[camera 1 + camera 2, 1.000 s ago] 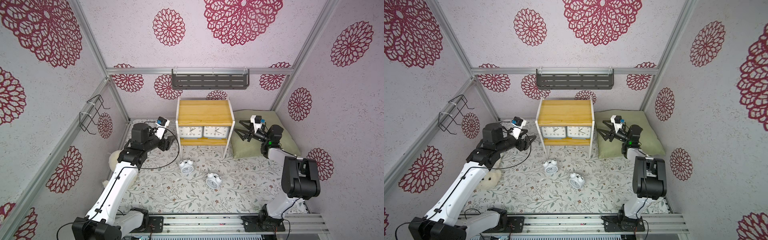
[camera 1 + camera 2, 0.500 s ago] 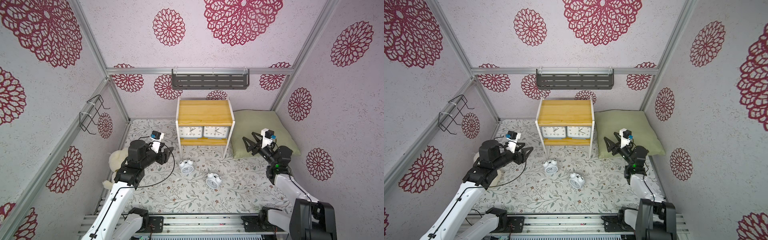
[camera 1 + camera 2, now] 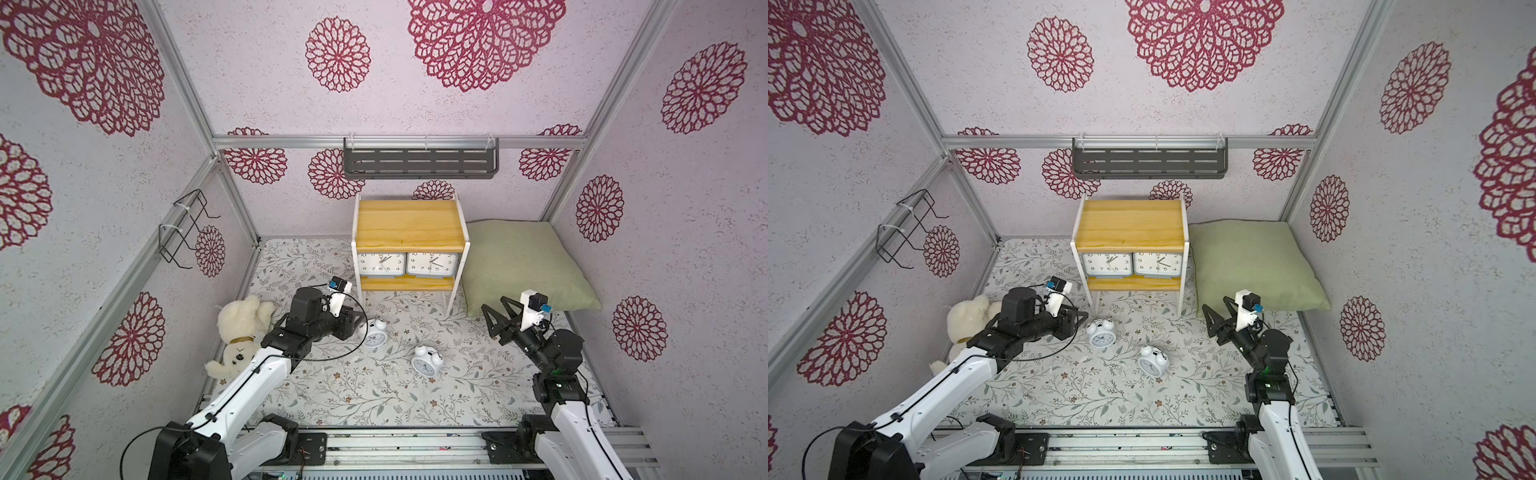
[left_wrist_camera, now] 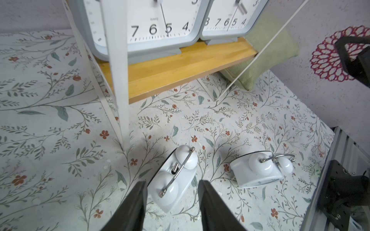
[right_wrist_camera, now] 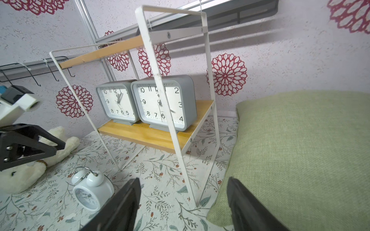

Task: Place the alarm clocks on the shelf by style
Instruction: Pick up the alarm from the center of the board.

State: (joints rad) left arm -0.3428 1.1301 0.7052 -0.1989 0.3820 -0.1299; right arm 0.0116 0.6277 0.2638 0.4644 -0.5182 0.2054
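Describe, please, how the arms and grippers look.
The left arm and right arm have white links and black joints; a thin black cable runs along the left one. The left gripper and right gripper each have two black triangular fingers and a white camera mount with a blue tag.

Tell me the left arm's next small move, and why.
Probably move the left gripper down and forward to the round clock, which is still beyond and below its fingertips. The grey clocks stand on the shelf's lower board; the top board is bare.
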